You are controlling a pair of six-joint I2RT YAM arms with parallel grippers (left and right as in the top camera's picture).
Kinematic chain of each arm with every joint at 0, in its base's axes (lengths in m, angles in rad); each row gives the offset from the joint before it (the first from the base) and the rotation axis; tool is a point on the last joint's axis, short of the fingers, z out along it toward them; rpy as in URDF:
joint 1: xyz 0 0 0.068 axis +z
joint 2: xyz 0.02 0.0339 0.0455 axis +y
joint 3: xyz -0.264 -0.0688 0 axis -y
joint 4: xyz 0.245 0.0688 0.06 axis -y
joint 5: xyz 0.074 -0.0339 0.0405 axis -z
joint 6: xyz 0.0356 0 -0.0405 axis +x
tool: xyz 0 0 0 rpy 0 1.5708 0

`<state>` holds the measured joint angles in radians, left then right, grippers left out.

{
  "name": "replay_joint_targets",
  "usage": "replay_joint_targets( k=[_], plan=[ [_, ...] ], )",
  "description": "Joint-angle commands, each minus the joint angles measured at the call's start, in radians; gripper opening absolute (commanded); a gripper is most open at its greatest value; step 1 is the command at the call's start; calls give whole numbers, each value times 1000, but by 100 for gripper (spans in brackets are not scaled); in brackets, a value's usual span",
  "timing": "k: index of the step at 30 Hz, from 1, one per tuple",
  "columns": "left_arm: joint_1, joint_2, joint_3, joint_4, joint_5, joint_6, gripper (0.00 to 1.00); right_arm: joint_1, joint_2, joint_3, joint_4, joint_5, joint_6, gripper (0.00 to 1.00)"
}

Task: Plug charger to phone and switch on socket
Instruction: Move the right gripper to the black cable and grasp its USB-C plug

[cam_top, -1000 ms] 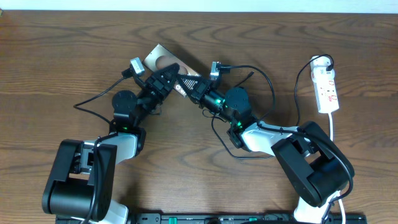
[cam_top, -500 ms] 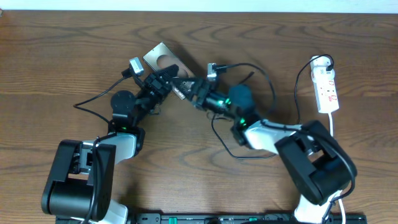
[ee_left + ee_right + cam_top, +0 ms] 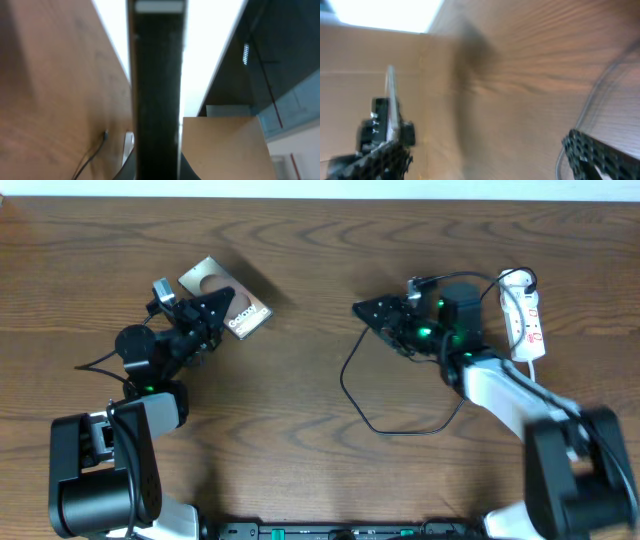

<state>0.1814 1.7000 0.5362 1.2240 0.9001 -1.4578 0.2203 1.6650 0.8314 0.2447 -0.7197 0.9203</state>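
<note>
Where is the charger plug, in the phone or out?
Out. The phone is at the left gripper; the charger lies apart by the right gripper.

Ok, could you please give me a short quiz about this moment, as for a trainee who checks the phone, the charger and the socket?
1. True or false: the charger is plugged into the phone.
2. Which arm's fingers hold the phone? A left, B right.
3. Fill in: the socket lies beside the ___ arm.
Key: 1 false, they are apart; 2 A, the left fingers; 3 right.
</note>
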Motion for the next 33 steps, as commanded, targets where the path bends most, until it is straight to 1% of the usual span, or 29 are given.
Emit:
replay_joint_targets(
  k=[1, 3, 6, 9, 12, 13, 15, 16, 19, 21, 23, 24, 27, 29, 31, 33],
  plan=[
    [5, -5, 9, -63, 111, -36, 7, 4, -188, 8, -241, 264, -265, 99],
    [-11, -5, 9, -100, 110, -33, 7, 3, -263, 8, -373, 401, -295, 99],
    [-39, -5, 14, -117, 109, -32, 7, 3, -313, 8, -449, 477, -336, 99],
    [-74, -5, 25, -125, 109, -25, 7, 3, -316, 8, -459, 470, -370, 99],
    [-95, -5, 32, -125, 110, -25, 8, 3, -316, 8, -448, 417, -387, 99],
    [-98, -5, 32, -125, 111, -25, 7, 3, -316, 8, -443, 397, -385, 97],
    [-99, -5, 32, -132, 114, -25, 7, 3, -317, 8, -441, 365, -382, 84],
    [-99, -5, 32, -140, 115, -25, 7, 3, -317, 8, -438, 351, -371, 82],
    [-99, -5, 32, -143, 118, -24, 7, 3, -317, 8, -439, 336, -357, 84],
    [-99, -5, 32, -143, 120, -21, 8, 6, -317, 8, -432, 383, -352, 83],
    [-99, -5, 32, -143, 121, -21, 7, 9, -317, 12, -431, 452, -285, 85],
    [-99, -5, 32, -143, 121, -20, 7, 10, -313, 20, -430, 463, -260, 83],
    [-99, -5, 32, -143, 113, -18, 7, 18, -273, 97, -448, 484, -240, 77],
    [-99, -5, 34, -143, 107, -18, 7, 32, -219, 191, -522, 538, -241, 78],
    [-99, -5, 39, -143, 105, -18, 8, 46, -147, 302, -632, 610, -241, 75],
    [-99, -5, 45, -143, 106, -18, 7, 56, -72, 404, -732, 670, -241, 74]
  ],
)
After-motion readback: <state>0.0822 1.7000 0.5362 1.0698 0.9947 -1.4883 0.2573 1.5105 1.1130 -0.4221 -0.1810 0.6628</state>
